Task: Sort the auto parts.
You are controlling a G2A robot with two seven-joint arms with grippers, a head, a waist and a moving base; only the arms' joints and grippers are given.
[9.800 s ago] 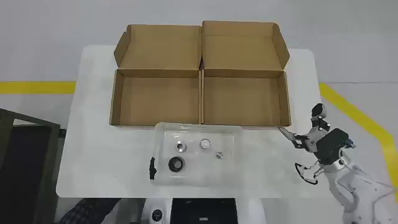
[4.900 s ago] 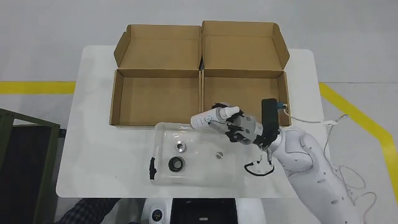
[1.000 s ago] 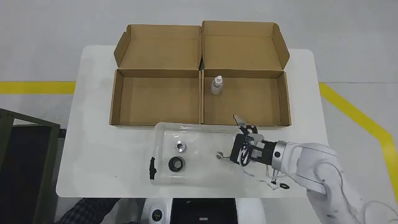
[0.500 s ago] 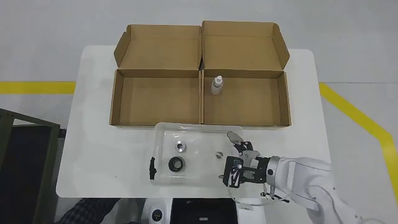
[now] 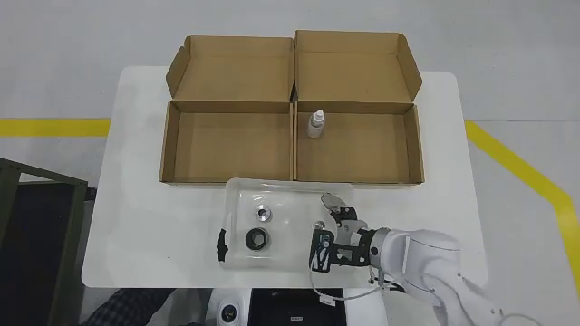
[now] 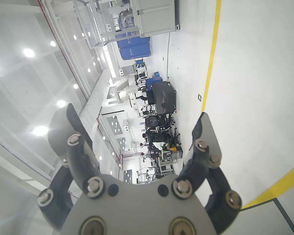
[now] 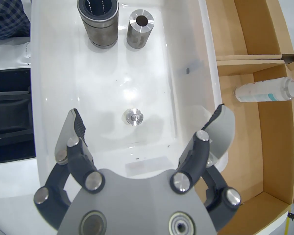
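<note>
- One tray (image 5: 288, 243) sat at the bench's near edge and held three metal parts: one bearing (image 7: 98, 20) and one bushing (image 7: 139, 29) at its left end, and one stud (image 7: 134, 116) towards its right end.
- Two cardboard boxes stood behind it, the left box (image 5: 228, 149) and the right box (image 5: 362, 154). One bottle (image 5: 315, 124) stood in the right box's far-left corner.
- The right gripper (image 7: 147, 111) hung over the stud, jaws wide apart and empty.
- The left gripper (image 6: 136, 112) had its jaws wide apart and empty.

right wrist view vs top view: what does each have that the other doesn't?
Right wrist view alone: ball rows inside the large dark cylindrical bearing, the bore of the plain steel sleeve, and the open right gripper framing a small round silver stud.
Top view alone: the brown cardboard left box in full, both raised lids, the yellow floor line, and a black piece at the tray's edge.
Both: the clear plastic tray, the bearing, the sleeve, and the white bottle in the right cardboard box.
</note>
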